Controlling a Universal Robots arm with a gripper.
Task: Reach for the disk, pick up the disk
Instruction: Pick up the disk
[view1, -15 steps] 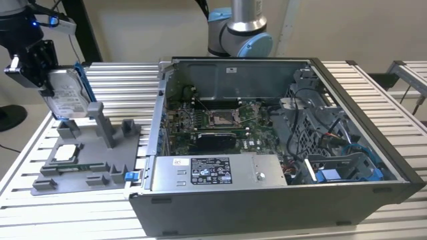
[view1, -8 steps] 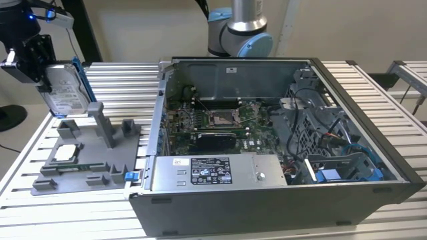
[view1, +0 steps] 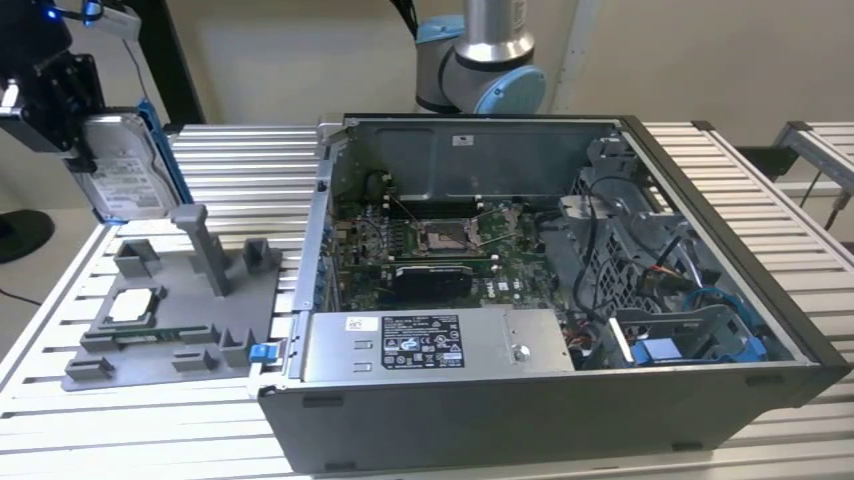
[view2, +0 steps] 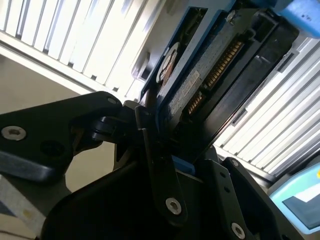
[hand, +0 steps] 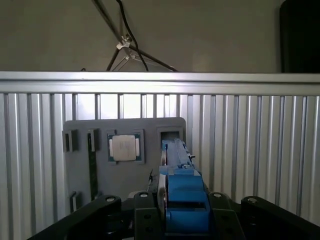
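Exterior view, upper left of the frame: black gripper (view1: 80, 128) clenched on flat silver-grey metal disk (view1: 131, 170) with white label and blue edge rails, held tilted in the air above grey moulded fixture tray (view1: 200, 340). On that tray, small square silver processor chip (view1: 134, 305). Centre and right: open dark computer case (view1: 534, 420) on slatted aluminium table (view1: 747, 180). Second wrist view: disk (view2: 200, 85) edge-on, connector side showing, pinched between black fingers (view2: 150, 145). First wrist view: disk (hand: 182, 190) between the jaws, tray (hand: 125, 175) and chip (hand: 124, 148) beyond.

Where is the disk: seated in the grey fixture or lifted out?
Lifted out: the gripper holds the disk on edge, clear of the grey fixture.
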